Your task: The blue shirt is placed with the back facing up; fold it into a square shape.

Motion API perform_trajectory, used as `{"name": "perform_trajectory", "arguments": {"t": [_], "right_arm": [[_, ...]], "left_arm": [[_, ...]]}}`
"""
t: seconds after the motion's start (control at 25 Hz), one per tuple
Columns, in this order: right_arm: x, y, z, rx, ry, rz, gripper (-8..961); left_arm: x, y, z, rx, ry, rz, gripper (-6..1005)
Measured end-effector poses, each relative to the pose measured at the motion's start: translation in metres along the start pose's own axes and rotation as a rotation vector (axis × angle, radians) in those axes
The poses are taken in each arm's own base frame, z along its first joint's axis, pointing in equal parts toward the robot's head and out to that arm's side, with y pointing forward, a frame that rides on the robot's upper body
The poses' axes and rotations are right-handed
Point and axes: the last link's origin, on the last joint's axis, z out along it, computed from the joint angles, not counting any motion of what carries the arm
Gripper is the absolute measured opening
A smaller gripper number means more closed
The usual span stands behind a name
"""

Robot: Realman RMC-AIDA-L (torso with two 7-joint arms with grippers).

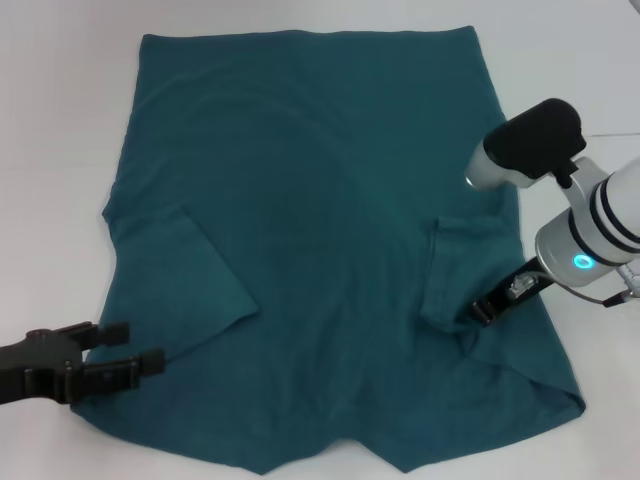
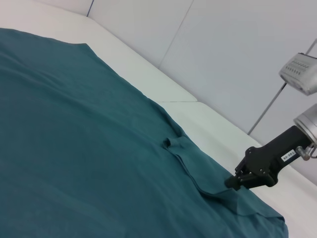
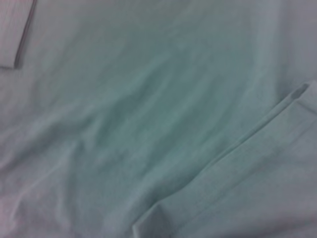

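The blue shirt (image 1: 310,230) lies spread on the white table, plain side up, hem at the far end. Both short sleeves are folded inward over the body: the left sleeve (image 1: 190,280) and the right sleeve (image 1: 465,265). My left gripper (image 1: 132,347) is open, raised at the shirt's near left edge, with both fingers over the cloth. My right gripper (image 1: 484,313) is down on the near end of the right sleeve fold. In the left wrist view the right gripper (image 2: 234,182) looks pinched shut on a raised ridge of the shirt (image 2: 74,148). The right wrist view shows only the shirt's cloth (image 3: 148,124), close up.
The white table (image 1: 60,120) shows bare on both sides of the shirt and beyond its hem. A pale wall (image 2: 223,49) rises behind the table's far edge. The right arm's white wrist (image 1: 600,230) hangs over the shirt's right border.
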Motion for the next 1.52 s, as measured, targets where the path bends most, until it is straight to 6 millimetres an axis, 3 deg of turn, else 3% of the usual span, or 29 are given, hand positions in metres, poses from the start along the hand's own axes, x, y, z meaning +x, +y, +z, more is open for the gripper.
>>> {"name": "perform_trajectory", "arguments": {"t": [0.84, 1.24, 1.52], "right_arm": [[-0.011, 0.037, 0.015, -0.103, 0.036, -0.099, 6], [-0.022, 0.016, -0.027, -0.104, -0.092, -0.036, 25], [-0.026, 0.009, -0.025, -0.072, -0.106, -0.032, 38]], "left_arm": [[-0.003, 0.0, 0.002, -0.005, 0.001, -0.006, 844], [-0.006, 0.001, 0.001, -0.006, 0.002, -0.017, 840], [-0.005, 0.001, 0.002, -0.007, 0.002, -0.017, 837]]}}
